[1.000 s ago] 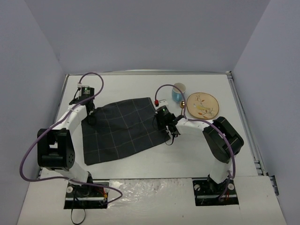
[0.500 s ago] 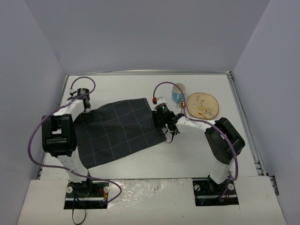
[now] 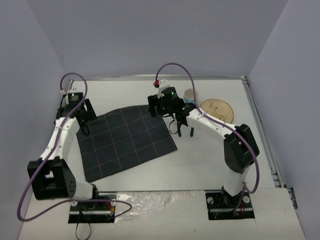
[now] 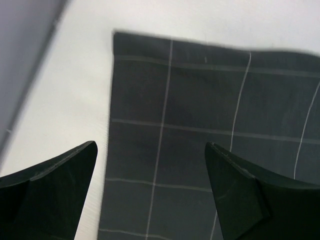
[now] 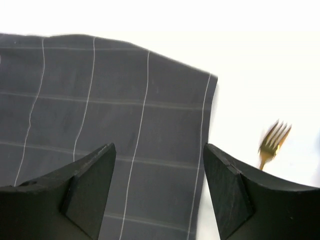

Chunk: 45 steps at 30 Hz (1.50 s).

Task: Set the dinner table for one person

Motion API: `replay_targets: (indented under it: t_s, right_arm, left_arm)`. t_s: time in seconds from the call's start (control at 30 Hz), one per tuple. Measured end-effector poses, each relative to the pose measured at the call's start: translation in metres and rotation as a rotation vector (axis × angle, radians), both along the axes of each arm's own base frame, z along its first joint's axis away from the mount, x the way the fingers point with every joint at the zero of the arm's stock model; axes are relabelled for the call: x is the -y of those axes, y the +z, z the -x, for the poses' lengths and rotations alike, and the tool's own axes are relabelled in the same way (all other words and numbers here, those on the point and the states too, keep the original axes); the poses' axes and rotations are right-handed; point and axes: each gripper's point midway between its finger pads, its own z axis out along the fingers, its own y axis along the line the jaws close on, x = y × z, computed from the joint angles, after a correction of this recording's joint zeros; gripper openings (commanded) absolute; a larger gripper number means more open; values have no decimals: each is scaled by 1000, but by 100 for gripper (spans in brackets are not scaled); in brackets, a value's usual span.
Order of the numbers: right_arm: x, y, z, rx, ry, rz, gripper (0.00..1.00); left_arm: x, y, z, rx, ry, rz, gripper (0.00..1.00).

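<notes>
My left gripper (image 4: 150, 146) and right gripper (image 5: 159, 147) hang open, empty, over limp cloth (image 3: 125, 142) on the dinner table (image 3: 200, 165); I'd pinch the brittle plate (image 3: 216, 111) by its rim.

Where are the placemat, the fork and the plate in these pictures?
placemat (image 3: 125, 142), top external view, middle of the dark grid-lined cloth
fork (image 5: 270, 144), right wrist view, neck just below the gold tines
plate (image 3: 216, 110), top external view, centre of the patterned face

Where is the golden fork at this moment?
In the right wrist view, the fork lies on the white dinner table, toward the picture's right side, just beyond the dark placemat corner and not touching it.
</notes>
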Motion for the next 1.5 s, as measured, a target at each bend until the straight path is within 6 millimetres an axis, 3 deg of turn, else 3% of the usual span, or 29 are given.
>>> replay_targets:
  t_s: [0.1, 0.27, 0.43, 0.7, 0.9, 1.07, 1.33, 1.5]
  right_arm:
    - [-7, 6, -35, 38, 13, -9, 67]
    - [3, -39, -72, -20, 4, 31, 70]
    - [9, -88, -83, -110, 35, 59, 71]
    - [-9, -135, -80, -186, 154, 47, 63]
    - [-20, -136, -87, -163, 201, 23, 42]
    - [-24, -138, -96, -144, 209, 9, 13]
    - [-22, -125, -97, -93, 225, 29, 9]
    - [-24, -76, -75, 36, 259, 101, 11]
  left_arm:
    - [20, -36, 25, -76, -14, 93, 83]
    - [65, -94, 73, -245, -58, 210, 81]
    - [105, -106, 81, -273, -136, 243, 77]
    - [114, -137, 97, -332, -110, 258, 61]
    - [113, -139, 96, -324, -96, 251, 37]
    - [114, -139, 92, -311, -89, 256, 21]
    - [116, -139, 89, -295, -89, 269, 12]
    - [118, -139, 89, -289, -95, 270, 10]
